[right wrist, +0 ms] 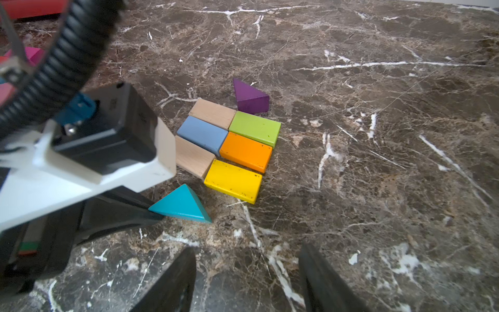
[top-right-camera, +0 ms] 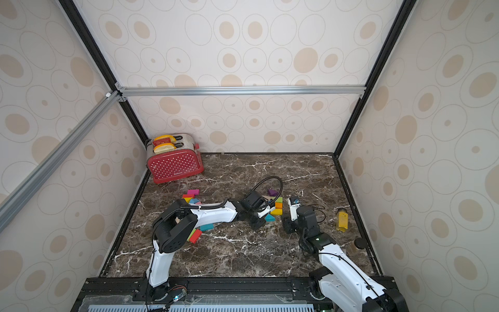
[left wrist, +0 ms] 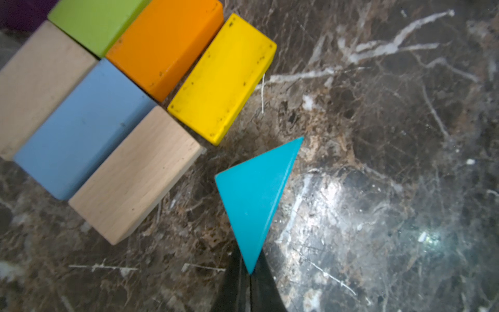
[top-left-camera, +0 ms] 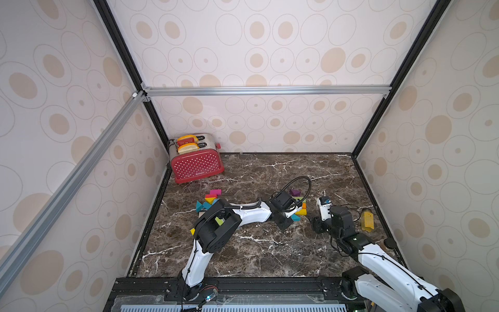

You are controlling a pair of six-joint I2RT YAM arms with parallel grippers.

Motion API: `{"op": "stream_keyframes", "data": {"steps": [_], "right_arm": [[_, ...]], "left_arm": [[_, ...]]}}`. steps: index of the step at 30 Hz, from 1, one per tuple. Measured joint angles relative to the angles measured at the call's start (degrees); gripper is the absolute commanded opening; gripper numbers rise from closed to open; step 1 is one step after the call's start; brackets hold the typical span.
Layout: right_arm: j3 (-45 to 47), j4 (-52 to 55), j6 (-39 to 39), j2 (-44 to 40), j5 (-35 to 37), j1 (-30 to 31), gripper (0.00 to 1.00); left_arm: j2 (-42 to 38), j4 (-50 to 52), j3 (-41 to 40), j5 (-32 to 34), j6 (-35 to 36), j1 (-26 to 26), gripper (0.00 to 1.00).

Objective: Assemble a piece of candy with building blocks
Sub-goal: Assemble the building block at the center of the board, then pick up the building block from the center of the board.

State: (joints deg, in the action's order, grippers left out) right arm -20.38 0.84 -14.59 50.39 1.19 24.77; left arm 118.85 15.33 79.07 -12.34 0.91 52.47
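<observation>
Though dark, white-veined marble tabletop [top-left-camera: 270,256]

A red toaster [top-right-camera: 175,162] was seen at the upper left of the marble table [top-right-camera: 243,256]. Loose blocks [top-right-camera: 193,193] were scattered below it. Bricks [top-right-camera: 278,205] were packed together near the centre, with a teal wedge [top-right-camera: 270,217] just below them and a yellow bottle [top-right-camera: 342,221] farther right.
</observation>
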Motion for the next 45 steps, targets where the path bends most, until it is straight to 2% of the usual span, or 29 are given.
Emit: {"op": "stream_keyframes", "data": {"steps": [5,9,11,15,18,21,26,29,33,37,40,45], "right_arm": [[0.0,0.0,0.0,0.0,0.0,0.0,0.64],[0.1,0.0,0.0,0.0,0.0,0.0,0.64],[0.1,0.0,0.0,0.0,0.0,0.0,0.64],[0.1,0.0,0.0,0.0,0.0,0.0,0.64],[0.1,0.0,0.0,0.0,0.0,0.0,0.64],[0.1,0.4,0.0,-0.4,-0.1,0.0,0.65],[-2.3,3.6,-0.4,-1.3,-4.2,0.0,0.65],[-6.8,5.6,-1.6,0.8,-8.5,0.5,0.65],[-16.3,6.4,0.8,10.5,-13.0,7.7,0.68],[-27.8,8.3,8.4,26.7,-19.0,17.1,0.67],[-38.9,11.9,15.5,40.5,-20.6,21.7,0.69],[-54.5,19.1,27.8,57.7,-20.0,27.4,0.73]], "left_arm": [[0.6,0.3,1.0,0.0,0.4,0.0,0.09],[0.7,0.4,1.1,0.0,0.7,0.0,0.15],[0.7,0.5,1.1,0.0,0.8,0.0,0.21],[-0.4,0.1,-0.2,0.6,0.2,0.1,0.39],[-3.4,0.1,-3.6,1.4,-0.7,0.1,0.46],[-9.7,0.3,-8.3,3.4,-2.5,0.0,0.49],[-25.6,3.0,-13.8,10.6,-9.7,-0.8,0.51],[-37.1,6.5,-16.4,16.1,-14.9,-2.8,0.6],[-52.8,15.5,-18.8,24.0,-21.1,-6.8,0.67],[-65.7,24.0,-21.9,29.5,-25.1,-10.8,0.73],[-72.2,30.3,-23.7,32.4,-27.3,-11.7,0.76],[-78.9,35.7,-26.0,35.6,-28.8,-11.9,0.8]]}}
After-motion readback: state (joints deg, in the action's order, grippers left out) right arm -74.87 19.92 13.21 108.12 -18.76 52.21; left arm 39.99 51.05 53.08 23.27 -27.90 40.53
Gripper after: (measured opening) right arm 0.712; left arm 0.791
